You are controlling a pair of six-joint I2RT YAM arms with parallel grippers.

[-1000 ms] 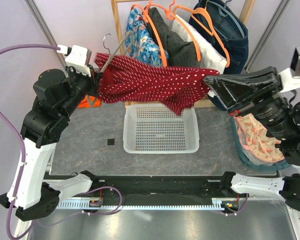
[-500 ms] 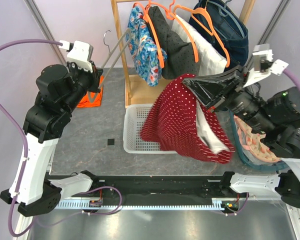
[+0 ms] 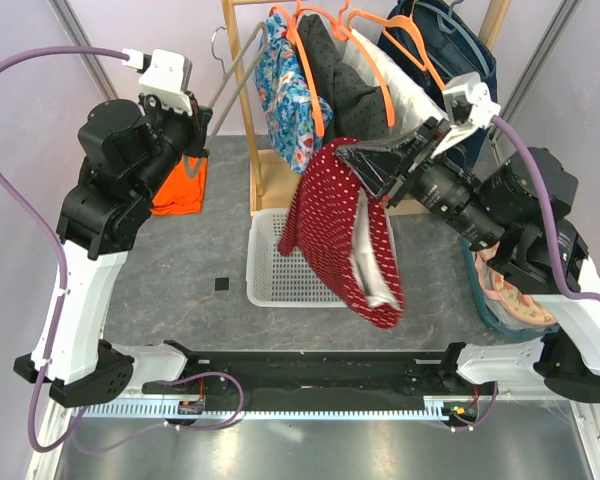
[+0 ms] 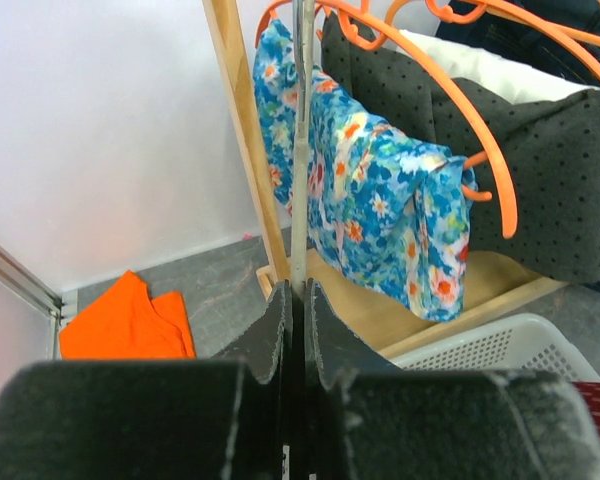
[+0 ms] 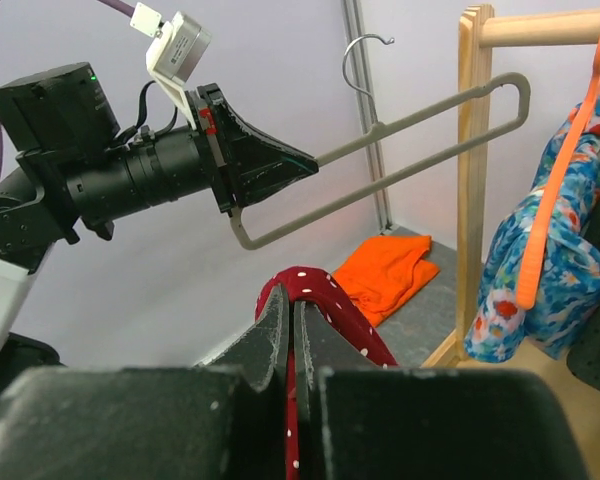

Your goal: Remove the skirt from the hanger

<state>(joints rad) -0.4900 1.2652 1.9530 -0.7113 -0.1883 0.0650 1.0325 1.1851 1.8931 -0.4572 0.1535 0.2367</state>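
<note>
Left pincer [image 4: 301, 297] is clamped on the bare grey hanger [image 4: 300, 150], holding it high and to the side, clear of the cloth. Right pincer [image 5: 292, 312] is pinched shut on a fold of the red dotted skirt [image 3: 330, 220], which hangs free over the white basket [image 3: 270, 275], likely the drop spot. Count: one skirt, one grey hanger, two baskets, four garments on the rack [image 3: 248, 150], one orange cloth [image 3: 180, 185] on the table [image 3: 180, 290].

walls [image 3: 20, 60]: pale lilac, plain | metal posts [image 3: 80, 45]: slant up at both back corners | desk [image 3: 180, 280]: grey, stone-look top | wooden rack [image 3: 242, 100]: stands at the desk's far edge, middle | light: even and soft
</note>
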